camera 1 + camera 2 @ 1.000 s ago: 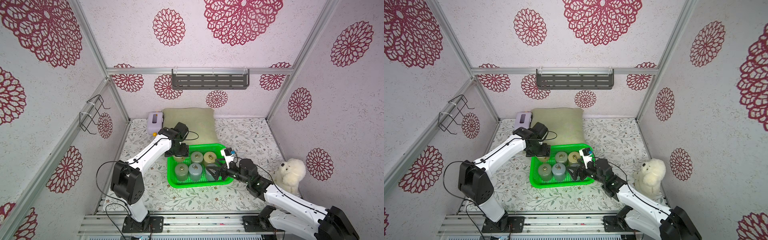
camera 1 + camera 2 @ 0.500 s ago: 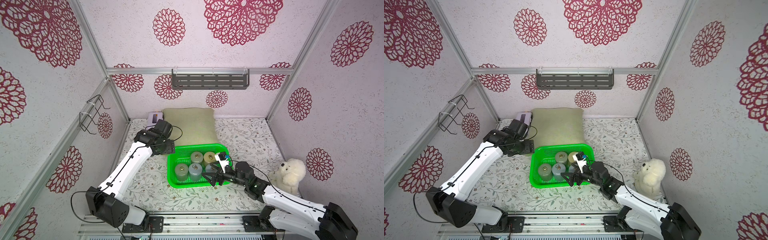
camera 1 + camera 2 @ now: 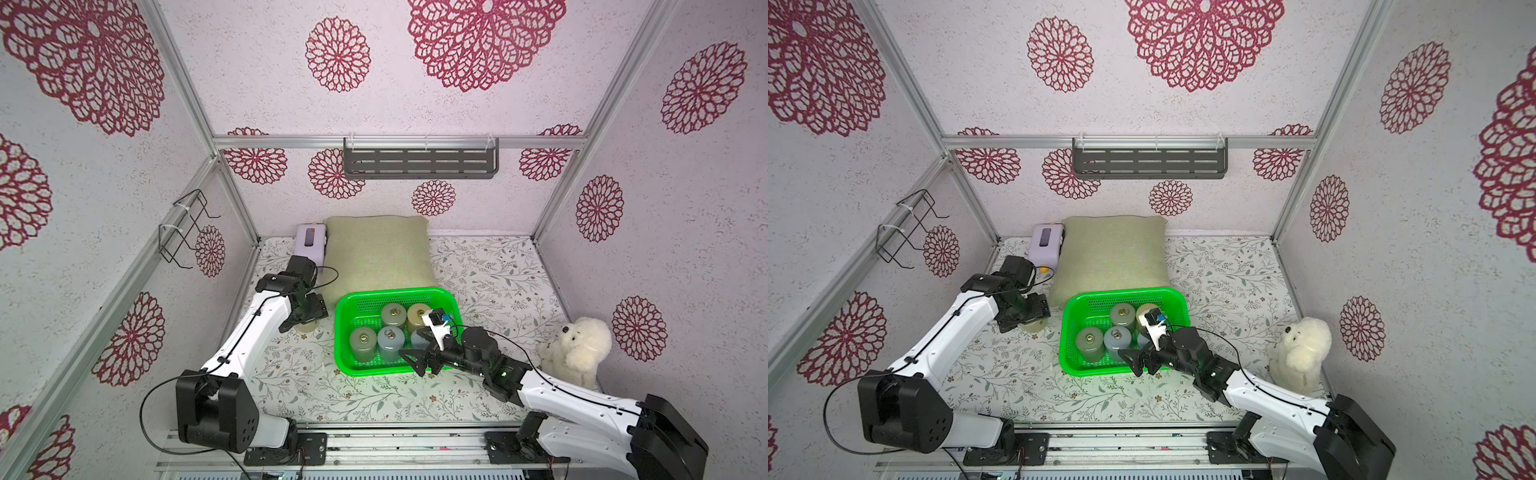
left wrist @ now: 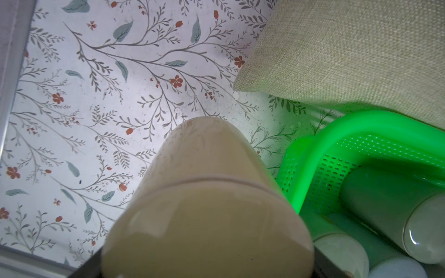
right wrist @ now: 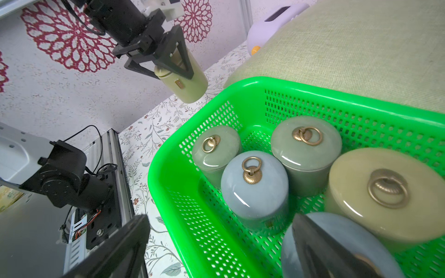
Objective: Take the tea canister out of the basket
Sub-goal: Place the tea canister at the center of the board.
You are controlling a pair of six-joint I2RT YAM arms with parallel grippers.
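tea canister (image 5: 190, 84), cream, is now outside the basket (image 3: 338, 332), just left of its rim near frame centre, clamped tilted in the left gripper (image 5: 166, 69), which was over the basket a second ago. removal looks done; set-down remains. right gripper (image 3: 415, 359) hangs wide open at the basket's lower right, five other canisters (image 3: 390, 336) inside.

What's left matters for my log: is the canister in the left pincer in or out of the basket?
Out: the left pincer holds the canister outside the basket.
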